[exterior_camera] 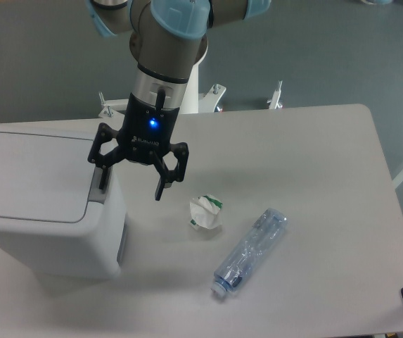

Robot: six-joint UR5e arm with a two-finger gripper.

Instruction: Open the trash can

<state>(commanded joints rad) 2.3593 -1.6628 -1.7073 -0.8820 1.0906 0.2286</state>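
Camera view, fixed, looking down at the surface [314,162].

Gripper [132,182] hanging from the arm with the jaws spread wide, holding nothing. One finger [103,176] is sitting just at the right edge of the trash can [46,211], over or against the grey latch strip [97,191]; whether it is touching is not clear from this angle. The other finger [161,186] is hanging over bare surface, apart from everything. Blue light glowing on the gripper body.

Trash can is standing at the left of the surface, white, boxy, lid [36,172] lying flat and shut. Latch is facing right, toward the gripper.

Further out: a crumpled white wrapper with green print [205,213] is lying just right of the gripper, and beyond it a flattened clear plastic bottle [249,253] is lying diagonally, cap end toward the near edge. Neither is touching the can.

Step in hand, as judged: positioning at the latch, lid not yet released. Task looks to be at an early stage.

Next move is calling for a downward press of the near finger squarely on the grey button, then clearance for the lid to swing up. Risk: finger slipping off the narrow strip onto the lid edge.
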